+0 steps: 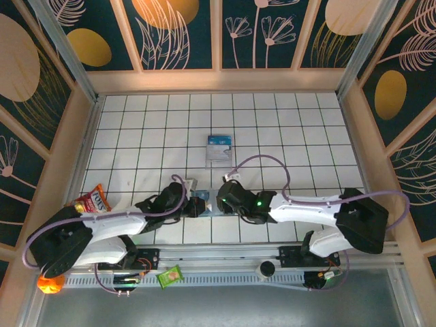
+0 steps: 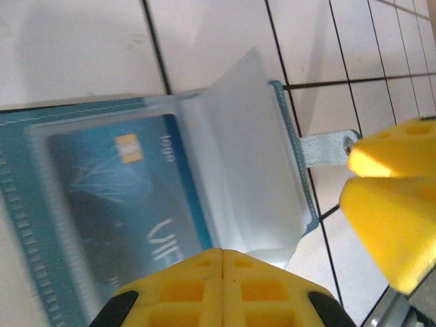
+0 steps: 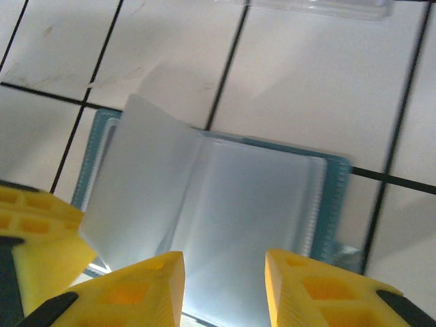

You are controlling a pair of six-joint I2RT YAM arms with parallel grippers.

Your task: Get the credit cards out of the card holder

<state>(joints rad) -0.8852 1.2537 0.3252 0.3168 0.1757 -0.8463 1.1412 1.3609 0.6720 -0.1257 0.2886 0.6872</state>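
The teal card holder [image 2: 20, 204] lies open on the white tiles between my two grippers [image 1: 204, 199]. In the left wrist view a blue credit card [image 2: 129, 204] sits under a clear pocket on one panel, and a translucent leaf [image 2: 238, 163] stands half raised beside it. My left gripper [image 2: 223, 255] is shut, its tips at the holder's near edge, with nothing visibly pinched. My right gripper [image 3: 225, 267] hangs open just above the other panel [image 3: 334, 197], whose pale pockets [image 3: 259, 211] look bare. Its yellow fingers [image 2: 392, 204] sit by the holder's strap tab [image 2: 325, 150].
A clear plastic case with a blue-and-white insert [image 1: 219, 147] lies two tiles beyond the holder. A red snack packet [image 1: 92, 201] rests at the left, an orange ball [image 1: 50, 283] and a green sachet [image 1: 170, 276] by the near rail. Wooden walls [image 1: 218, 80] ring the table.
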